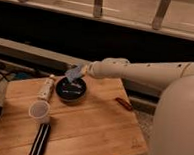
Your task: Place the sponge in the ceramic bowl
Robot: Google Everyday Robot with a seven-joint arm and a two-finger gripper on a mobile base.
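- Pale blue-grey and soft, the sponge (74,72) sits clamped at the tip of the tool (82,71), which has closed narrowly on it at the end of the long white arm reaching in from the right.
- The sponge hangs in the air just over the far rim of the ceramic bowl (71,100), apart from it and not lying inside.
- The bowl stands on the wooden table (97,127), with a translucent cup (39,110) nearer the front left.
- Handling, as a judgement: the sponge looks light and squashy, so it should give under the grip, bend at the free end, and drop without bouncing much. It is neither fragile nor slippery.
- Hold: the tool appears to grip its right-hand edge, leaving most of the piece sticking out to the left.
- Pointing: the sponge lies tilted, its free corner dipping down-left toward the bowl. Being squarish, it has no strong long axis, though its visible run goes from upper right to lower left.
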